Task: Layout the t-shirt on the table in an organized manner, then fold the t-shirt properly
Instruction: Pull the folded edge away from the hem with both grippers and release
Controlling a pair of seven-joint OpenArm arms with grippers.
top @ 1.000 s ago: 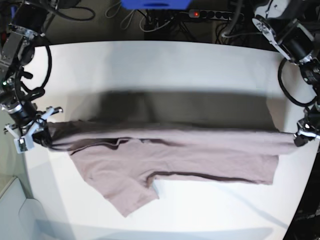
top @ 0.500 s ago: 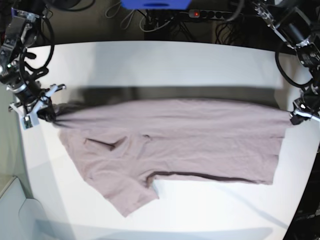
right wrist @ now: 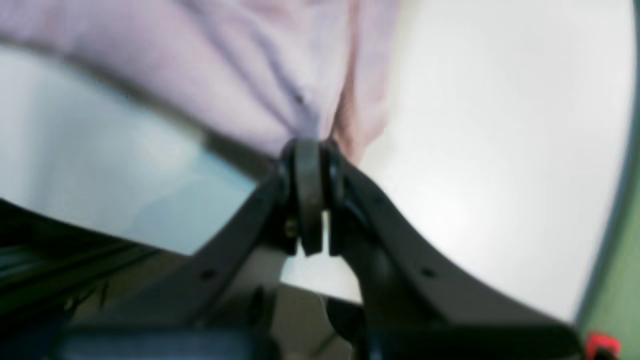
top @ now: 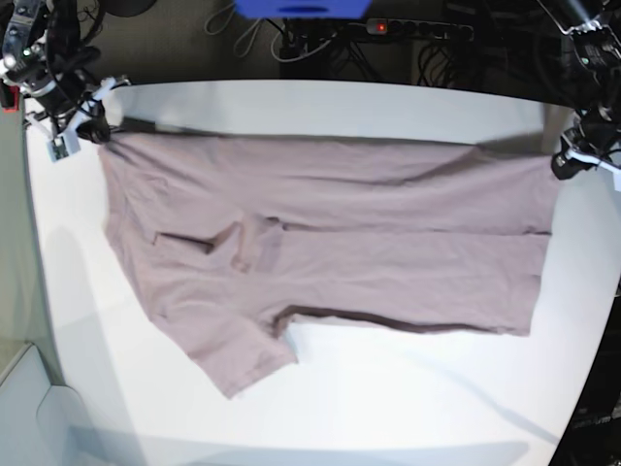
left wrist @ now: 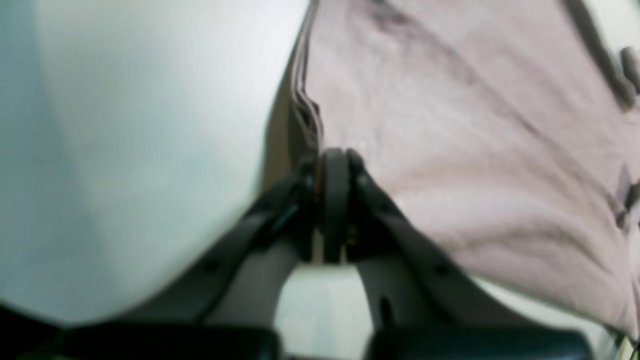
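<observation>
While lying long-axis left-right on the surface (top: 320, 107), the t-shirt (top: 330, 252) is being clamped at far corners by left hand (top: 568, 163) and right hand (top: 85, 124).

I've drawn both pincers toward the far side of the table (top: 320, 102): the right pincer (top: 85, 124) and left pincer (top: 568, 160) now sit much farther back. The t-shirt (top: 330, 248), bunched into a narrow band before, has opened out wide and mostly flat.

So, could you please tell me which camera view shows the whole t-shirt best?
The base view: the t-shirt lies spread across the table, one sleeve visible. Each wrist view shows only blurred cloth pinched at its closed jaws.
</observation>
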